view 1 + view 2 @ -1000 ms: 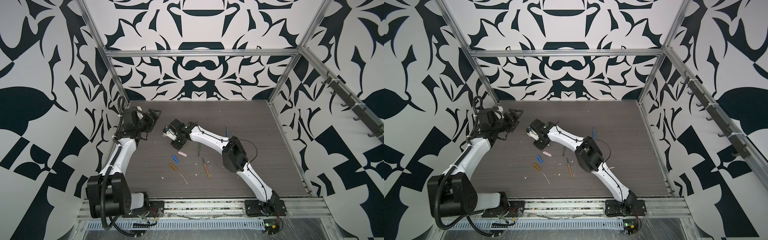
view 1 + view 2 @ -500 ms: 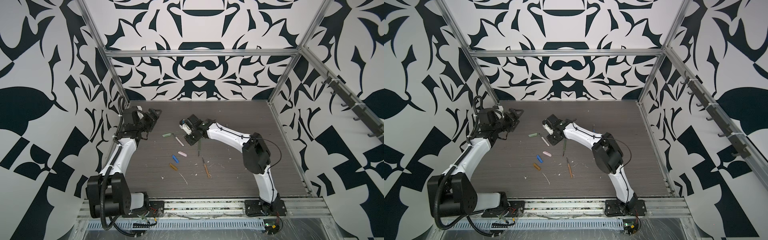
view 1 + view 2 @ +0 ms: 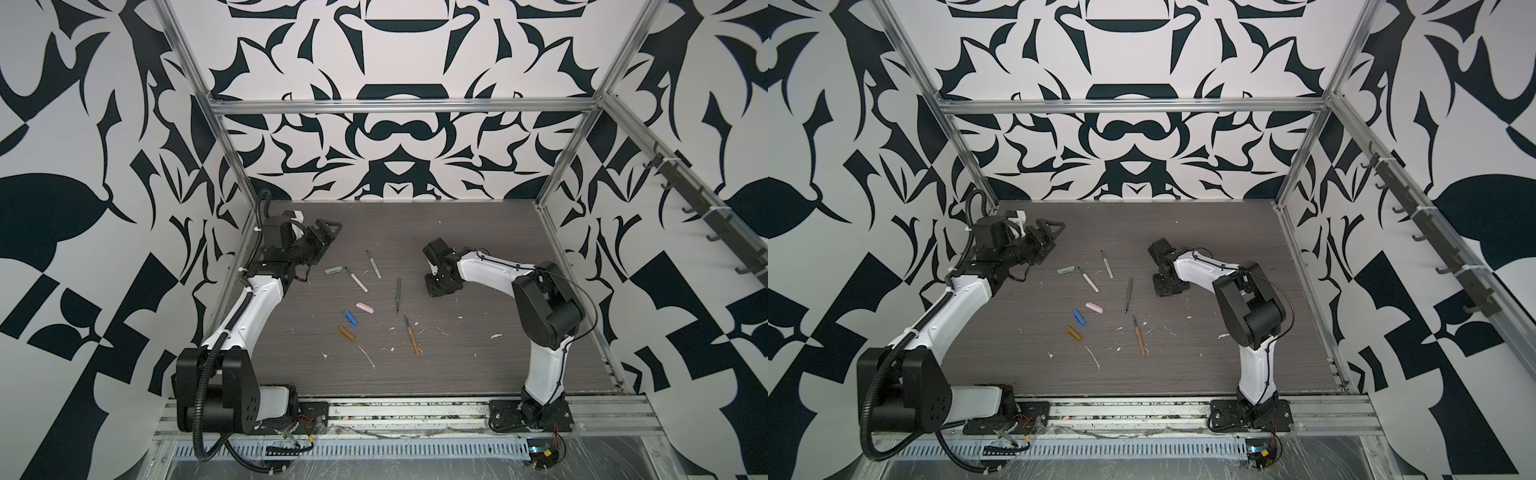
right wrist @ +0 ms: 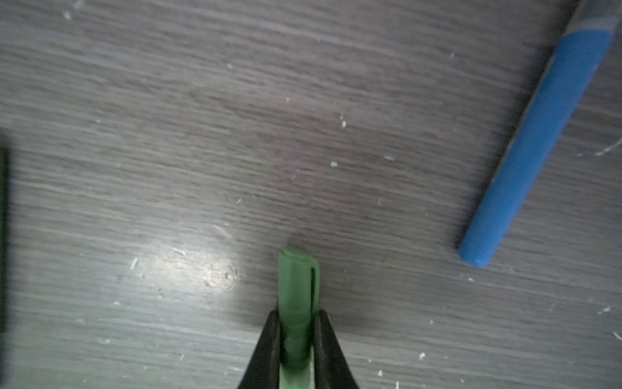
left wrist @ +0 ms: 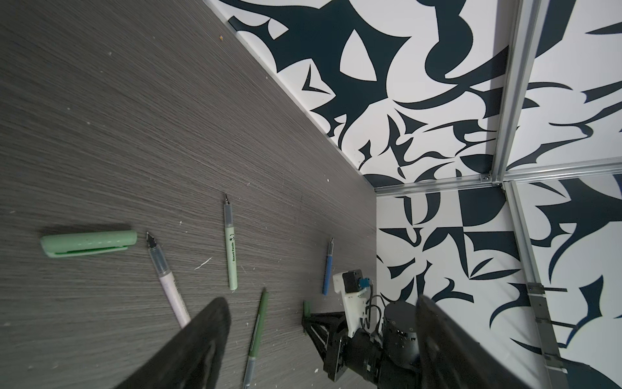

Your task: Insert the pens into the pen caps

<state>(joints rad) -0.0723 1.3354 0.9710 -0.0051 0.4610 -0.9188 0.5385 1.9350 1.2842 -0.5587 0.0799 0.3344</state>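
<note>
grey table (image 3: 478, 374), left gripper (image 5: 319, 303) spread wide, right gripper (image 4: 296, 336) pinching dark green pen cap (image 4: 298, 279)

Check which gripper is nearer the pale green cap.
Left. The left gripper hovers open just behind the pale green cap; the right gripper, shut on a dark green cap, sits far to its right.

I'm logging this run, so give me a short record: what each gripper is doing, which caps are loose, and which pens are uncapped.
left gripper: open, empty
right gripper: shut on dark green cap
loose caps: pale green cap, pink cap, blue cap, orange-brown cap
uncapped pens: pale pink pen, pale green pen, dark green pen, orange-brown pen, blue pen
pens capped: none
</note>
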